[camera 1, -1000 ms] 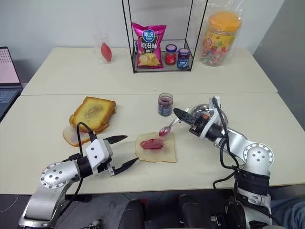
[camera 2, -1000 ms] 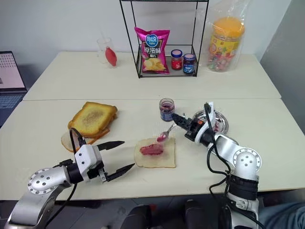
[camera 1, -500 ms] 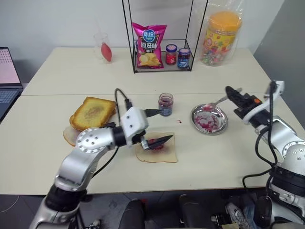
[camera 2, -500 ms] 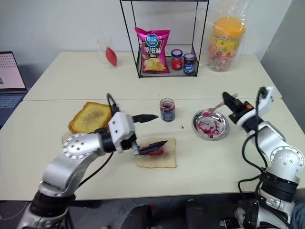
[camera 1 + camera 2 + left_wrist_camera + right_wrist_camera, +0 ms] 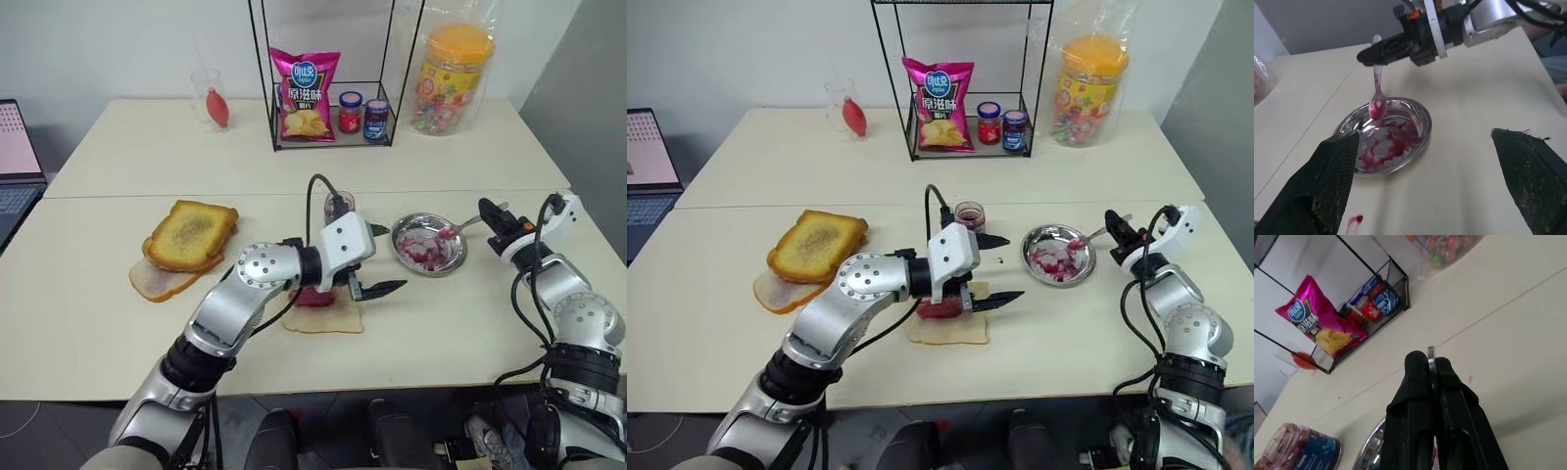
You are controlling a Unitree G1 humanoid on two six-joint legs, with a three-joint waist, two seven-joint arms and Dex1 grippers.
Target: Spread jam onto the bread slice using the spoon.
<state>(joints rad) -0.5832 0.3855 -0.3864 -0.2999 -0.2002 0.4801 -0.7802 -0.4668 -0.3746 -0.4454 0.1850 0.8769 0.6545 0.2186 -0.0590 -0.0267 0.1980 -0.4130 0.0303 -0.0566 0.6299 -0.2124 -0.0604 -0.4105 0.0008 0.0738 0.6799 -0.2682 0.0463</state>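
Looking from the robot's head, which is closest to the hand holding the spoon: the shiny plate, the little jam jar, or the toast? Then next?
From the right gripper:
1. Shiny plate, just beside it, under the spoon.
2. Little jam jar, mid-table.
3. Toast, far across on the robot's left.

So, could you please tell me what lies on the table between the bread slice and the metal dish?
In the left eye view, the left tool, open, hangs between the bread slice and metal dish.
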